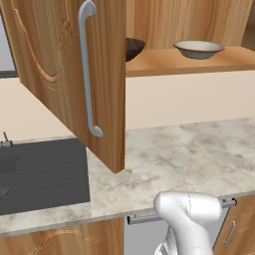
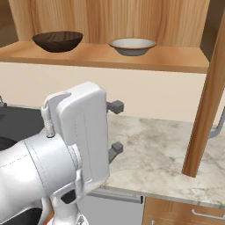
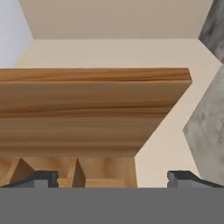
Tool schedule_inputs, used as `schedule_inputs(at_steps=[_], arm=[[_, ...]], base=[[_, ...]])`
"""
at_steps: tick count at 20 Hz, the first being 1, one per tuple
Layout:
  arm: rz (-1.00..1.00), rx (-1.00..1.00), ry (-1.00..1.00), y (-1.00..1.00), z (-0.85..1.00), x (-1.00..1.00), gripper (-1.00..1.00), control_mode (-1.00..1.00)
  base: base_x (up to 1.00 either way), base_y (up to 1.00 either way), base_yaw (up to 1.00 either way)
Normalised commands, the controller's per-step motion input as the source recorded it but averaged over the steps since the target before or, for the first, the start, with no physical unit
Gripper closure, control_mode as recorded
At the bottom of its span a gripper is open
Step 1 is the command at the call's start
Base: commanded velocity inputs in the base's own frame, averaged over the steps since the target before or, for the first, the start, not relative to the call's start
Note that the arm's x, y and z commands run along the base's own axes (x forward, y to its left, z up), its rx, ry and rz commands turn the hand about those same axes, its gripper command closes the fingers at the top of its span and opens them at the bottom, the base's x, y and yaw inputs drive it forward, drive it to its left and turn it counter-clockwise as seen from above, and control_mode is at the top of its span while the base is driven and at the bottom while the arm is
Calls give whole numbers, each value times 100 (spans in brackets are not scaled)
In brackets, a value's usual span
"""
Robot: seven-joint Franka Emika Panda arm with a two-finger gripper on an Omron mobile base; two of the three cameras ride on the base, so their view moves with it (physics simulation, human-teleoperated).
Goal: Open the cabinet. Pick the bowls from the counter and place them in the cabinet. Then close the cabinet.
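The jaws (image 2: 116, 127) stand wide apart and released, with nothing between the two dark tips; in the right base view they point toward 3 o'clock, out over the desk (image 2: 154, 149), and hold no part of anything. In the hand view the tips sit low at 7 and 5 o'clock, with the broad wooden inner face of the cabinet's open right door above them.

Outward from there, both bowls already rest on the shelf inside the cabinet (image 2: 132, 17). The dark wooden bowl (image 2: 57, 41) sits at about 10 o'clock in the right base view, and the white and grey bowl (image 2: 132, 46) is beside it toward 12 o'clock, apart from it and upright. No bowl lies on the marbled desk that I can see.

So the part left, as I judge it, is closing up. The left door (image 1: 64, 74) hangs open at 11 o'clock in the left base view, with its long grey bar handle (image 1: 87, 69) facing the robot; the right door (image 2: 206, 101) shows edge-on at 3 o'clock in the right base view.

The doors look stiff, rigid and fairly heavy, swinging on hinges, not fragile. The metal handle is probably smooth, so a grip around its middle, or a flat push on the door face near the free edge, should serve best.
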Motion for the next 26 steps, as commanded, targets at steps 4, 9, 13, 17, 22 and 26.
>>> schedule_inputs(at_steps=[4,9,13,17,22,26], arm=[[-6,0,0,-54,1,-57,-100,-100],[-4,0,7,-57,0,-25,-100,-100],[-5,0,10,-52,0,-18,-100,-100],[-6,0,8,-39,0,-26,-100,-100],[-5,0,10,-51,0,-5,-100,-100],[0,0,6,-40,0,16,-100,-100]], base=[[0,0,0],[0,0,0],[0,0,0],[0,0,0],[0,0,0],[0,0,0]])
